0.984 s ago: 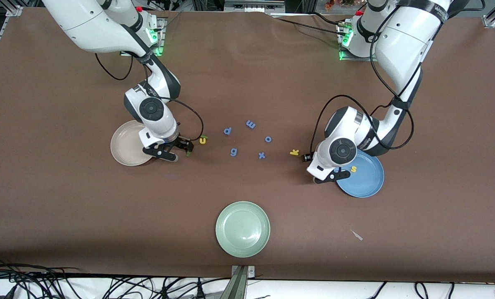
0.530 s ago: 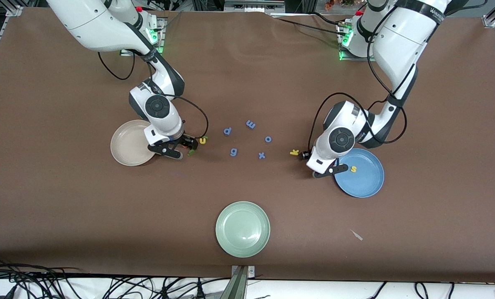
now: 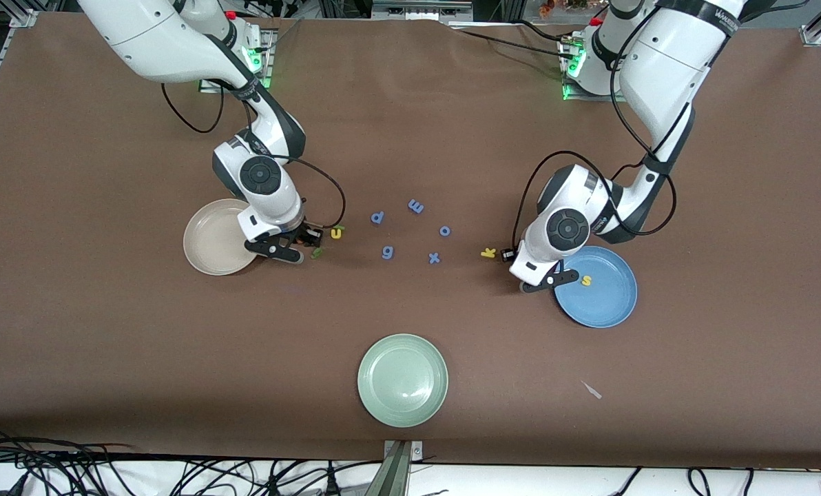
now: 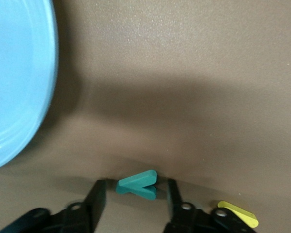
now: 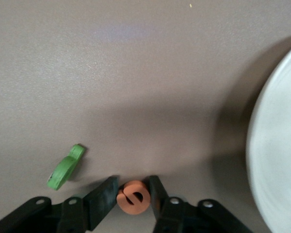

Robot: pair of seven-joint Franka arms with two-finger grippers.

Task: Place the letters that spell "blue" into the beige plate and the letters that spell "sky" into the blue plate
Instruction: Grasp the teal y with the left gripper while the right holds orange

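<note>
My right gripper is down on the table beside the beige plate, closing on the orange "e". A green "b" lies just beside it. The yellow "u" and thin green "l" lie a little farther from the camera. My left gripper is low beside the blue plate. It is open, with a gap on each side of the teal "y" between its fingers. The yellow "k" lies close by, and the yellow "s" rests in the blue plate.
Several blue-purple letters, among them a "p" and an "x", lie mid-table between the two grippers. A pale green plate sits near the front edge. A small pale scrap lies near the front, toward the left arm's end.
Both grippers shifted slightly toward the middle of the table and their jaws narrowed. The right one began closing onto the "e". The left one came off the blue plate's rim around the "y".
</note>
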